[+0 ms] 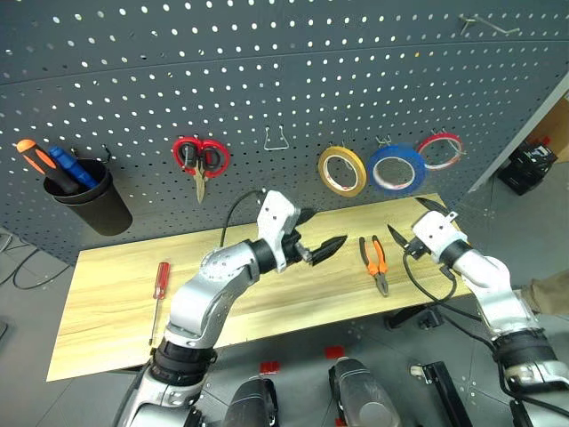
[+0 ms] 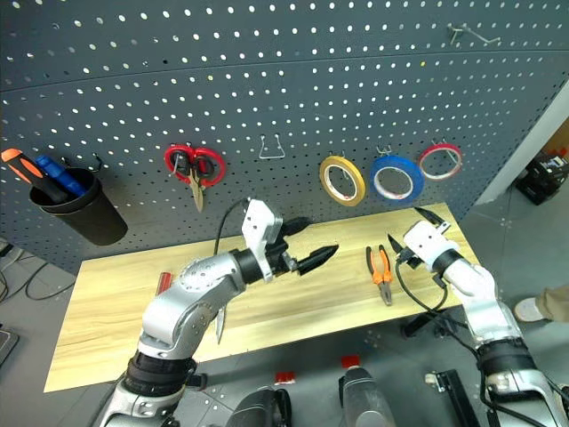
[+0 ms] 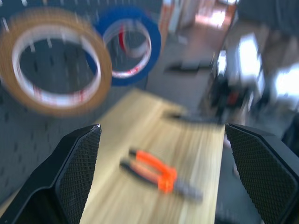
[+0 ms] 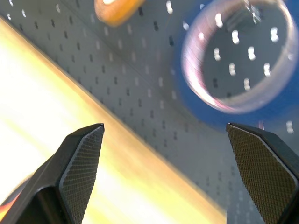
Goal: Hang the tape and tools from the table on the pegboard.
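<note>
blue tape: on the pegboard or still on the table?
On the pegboard. The blue tape hangs from a hook between the yellow roll and red roll, above the table.

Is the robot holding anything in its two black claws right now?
No. The left gripper and the right gripper are both open and empty. The orange-handled pliers lie untouched on the light wooden table.
</note>
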